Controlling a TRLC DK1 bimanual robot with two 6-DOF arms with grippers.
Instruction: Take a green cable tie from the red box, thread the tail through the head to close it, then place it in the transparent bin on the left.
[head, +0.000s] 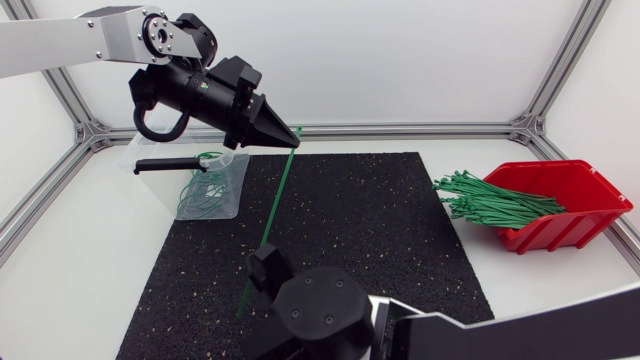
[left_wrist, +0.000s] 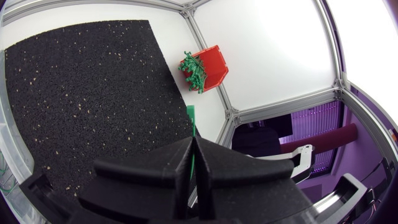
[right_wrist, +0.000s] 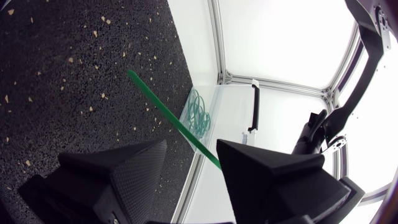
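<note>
Left gripper (head: 290, 133), fingers pressed together on the upper end of one green cable tie (head: 272, 225), raised just beside the transparent bin (head: 150, 160); the tie slants down over the black mat (head: 380, 230), passing between the wide-apart fingers of the right gripper (right_wrist: 191, 144); red box (head: 580, 190) of ties well apart.

1. Left claw (head: 293, 133): matte black; cable tie (head: 268, 228) pinched in it, plain green.
2. Mat (head: 380, 230) beneath both claws: black, pale flecks.
3. Box (head: 575, 195): red; tie bundle (head: 490, 200) green.
4. Bin (head: 238, 185) under left claw: clear, black handle (head: 170, 167), green loops (head: 195, 195).
5. Right claw (right_wrist: 191, 146): matte black.
</note>
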